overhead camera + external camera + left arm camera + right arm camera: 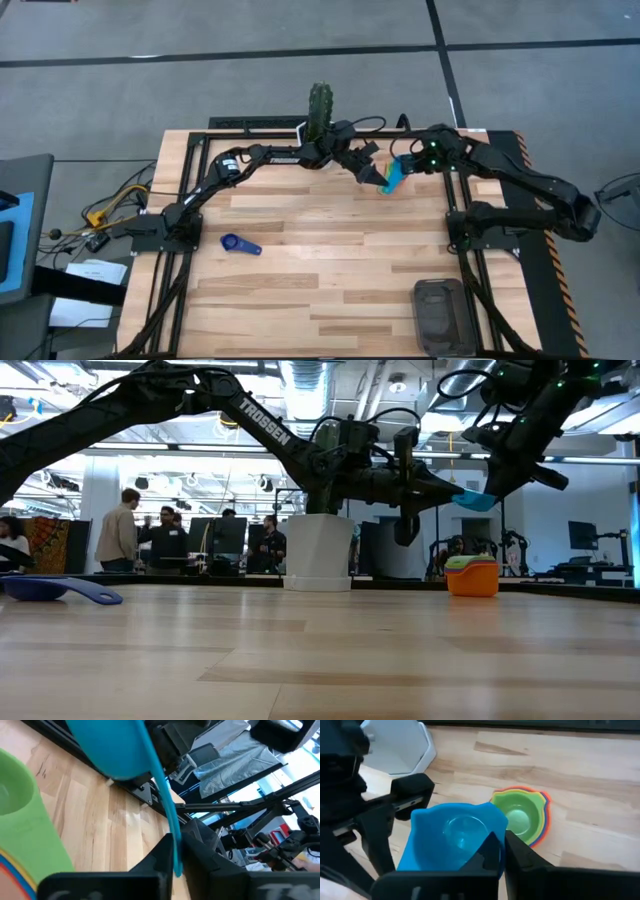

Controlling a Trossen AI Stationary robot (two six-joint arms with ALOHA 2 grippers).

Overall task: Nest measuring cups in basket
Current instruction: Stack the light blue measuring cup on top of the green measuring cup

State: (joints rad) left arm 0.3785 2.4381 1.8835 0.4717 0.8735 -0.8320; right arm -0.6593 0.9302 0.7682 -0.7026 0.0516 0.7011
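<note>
The light blue cup [452, 842] hangs in mid-air above the far edge of the table [330, 290], pinched at once by both claws. The right claw [502, 851] has its fingers pressed together on the cup's rim wall; the left claw [176, 851] clamps the flat handle edge-on between its fingers, as its own wrist view shows. Held from two sides like this, the cup appears to be mid-transfer from one arm to the other, or being steadied so that it can be turned mouth-up for nesting; which arm keeps it cannot be told.

Just below and beside the held cup, on the table near the far edge, stands a stack of cups [525, 817] already nested: green innermost, with yellow, orange and red rims showing around it. The light blue cup sits near this stack but clear of it, lifted well off the wood in the low view.

Further out, a white pot [318, 552] with a cactus [319, 108] stands at the middle of the far edge. A dark blue cup [240, 244] lies alone near the left edge, well apart from both claws. The basket [440, 315], dark grey, rests at the near right corner, far from all the cups; no cup can be seen in it.
</note>
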